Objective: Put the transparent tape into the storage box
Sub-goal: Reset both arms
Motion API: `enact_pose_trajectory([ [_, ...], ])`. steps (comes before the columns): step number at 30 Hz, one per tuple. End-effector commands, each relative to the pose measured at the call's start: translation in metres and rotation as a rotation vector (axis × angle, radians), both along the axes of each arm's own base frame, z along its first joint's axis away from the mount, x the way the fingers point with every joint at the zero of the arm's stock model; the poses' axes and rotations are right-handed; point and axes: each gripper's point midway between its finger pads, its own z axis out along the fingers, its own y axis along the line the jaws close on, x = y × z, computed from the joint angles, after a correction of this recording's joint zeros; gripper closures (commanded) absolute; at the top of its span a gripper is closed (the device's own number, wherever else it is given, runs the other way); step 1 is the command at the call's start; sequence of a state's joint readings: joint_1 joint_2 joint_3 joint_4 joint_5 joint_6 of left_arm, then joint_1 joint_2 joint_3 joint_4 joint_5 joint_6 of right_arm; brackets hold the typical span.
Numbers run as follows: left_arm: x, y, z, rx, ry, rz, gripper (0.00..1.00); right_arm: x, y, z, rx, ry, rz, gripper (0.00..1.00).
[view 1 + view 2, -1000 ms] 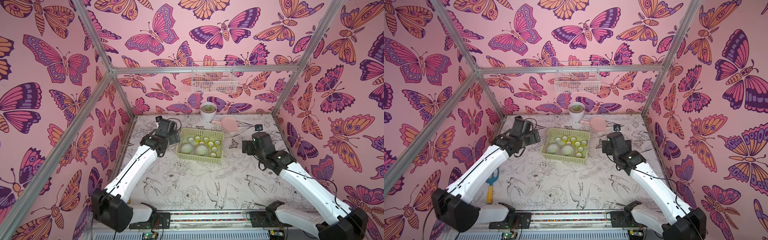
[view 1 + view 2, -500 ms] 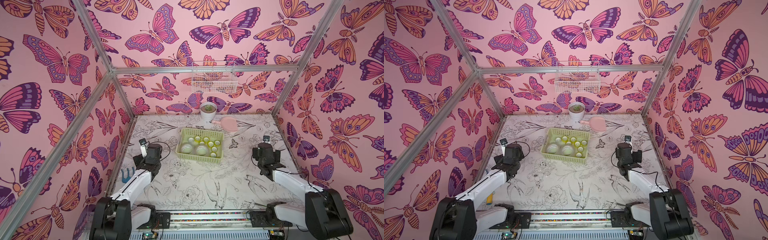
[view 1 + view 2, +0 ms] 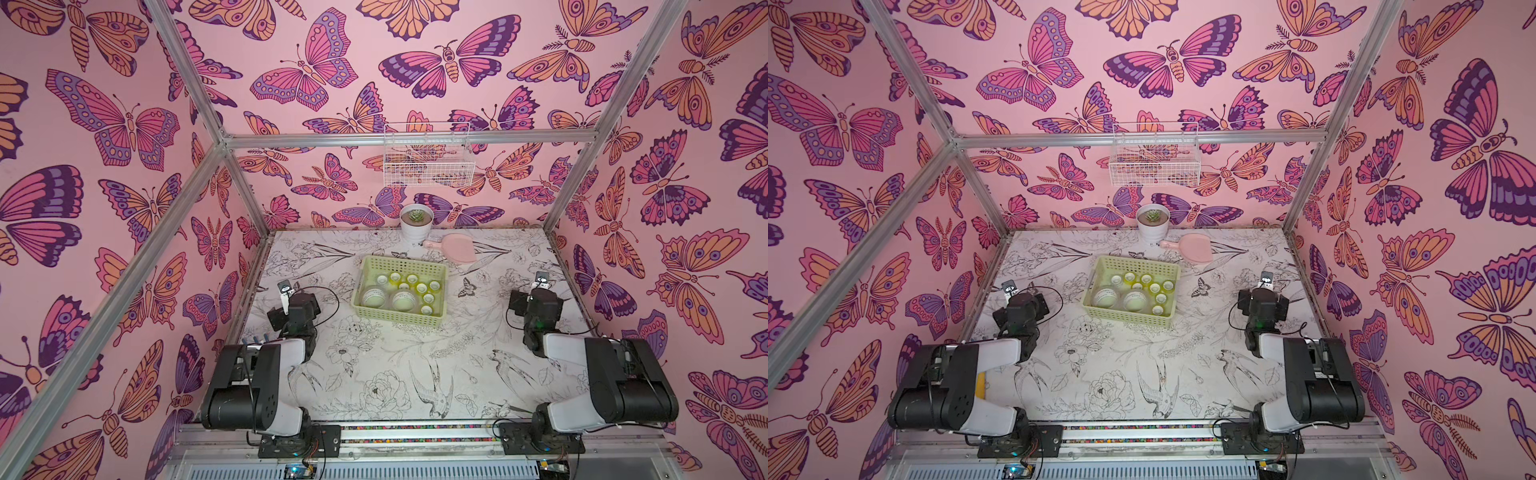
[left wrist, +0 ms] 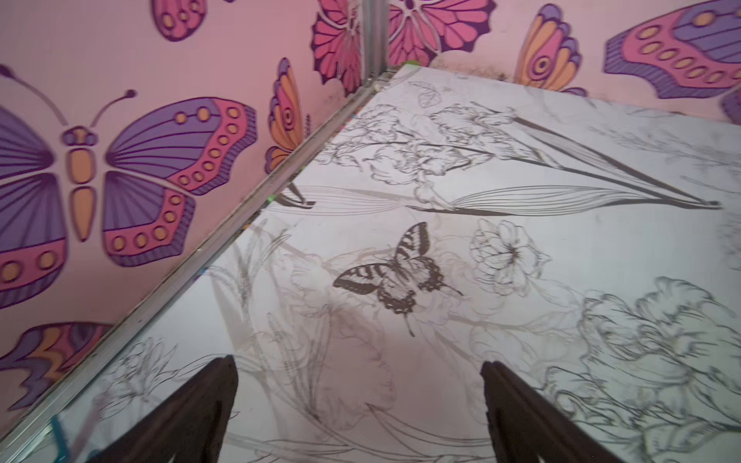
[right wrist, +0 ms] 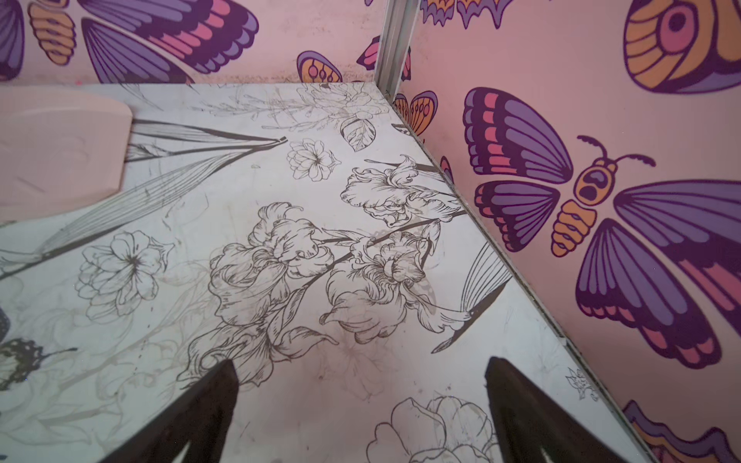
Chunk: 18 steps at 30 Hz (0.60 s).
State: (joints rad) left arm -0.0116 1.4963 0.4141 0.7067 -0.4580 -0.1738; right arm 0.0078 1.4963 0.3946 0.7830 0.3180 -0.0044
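Observation:
The storage box (image 3: 400, 319) (image 3: 1128, 319), a pale yellow-green lattice basket, sits at mid-table toward the back. The transparent tape lies inside it: several small yellow-tinted rolls (image 3: 421, 287) (image 3: 1155, 287) and two larger colourless rolls (image 3: 404, 300) (image 3: 1135, 301). My left gripper (image 3: 296, 306) (image 3: 1022, 309) hangs low near the left wall, well left of the box. In the left wrist view the left gripper (image 4: 357, 360) is open over bare table. My right gripper (image 3: 537, 305) (image 3: 1262, 308) sits near the right wall, apart from the box. The right gripper (image 5: 359, 360) is open and holds nothing.
A white wire basket (image 3: 428, 157) hangs on the back wall. Below it stand a white pot with a succulent (image 3: 417, 224) and a pink scoop (image 3: 455, 248) (image 5: 60, 160). A yellow-handled tool (image 3: 980, 384) lies under the folded left arm.
Both arms have drawn back from beside the box toward the front and folded up at their own sides. Both grippers stayed open and the box has not moved.

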Motion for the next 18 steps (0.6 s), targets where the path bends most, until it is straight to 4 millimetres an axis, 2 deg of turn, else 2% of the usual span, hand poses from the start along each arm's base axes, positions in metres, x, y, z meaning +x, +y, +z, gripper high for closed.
enact_pose_trajectory([
  [1,0.011,-0.017,0.006,0.004,-0.095,-0.123,0.0,0.006,0.017,0.005,0.077,-0.079,0.109,0.01],
  [4,0.011,-0.017,0.006,-0.001,-0.078,-0.126,0.0,0.004,0.02,0.003,0.079,-0.059,0.123,0.01],
  [9,0.011,-0.017,0.006,-0.002,-0.085,-0.122,0.0,0.003,0.04,0.005,0.071,-0.066,0.251,0.01],
  [12,0.011,-0.017,0.005,0.0,-0.085,-0.124,0.0,0.009,0.032,0.002,0.082,-0.026,0.2,0.01],
  [18,0.011,-0.019,0.006,0.003,-0.083,-0.137,0.0,0.009,0.031,0.001,0.085,-0.023,0.199,0.01],
])
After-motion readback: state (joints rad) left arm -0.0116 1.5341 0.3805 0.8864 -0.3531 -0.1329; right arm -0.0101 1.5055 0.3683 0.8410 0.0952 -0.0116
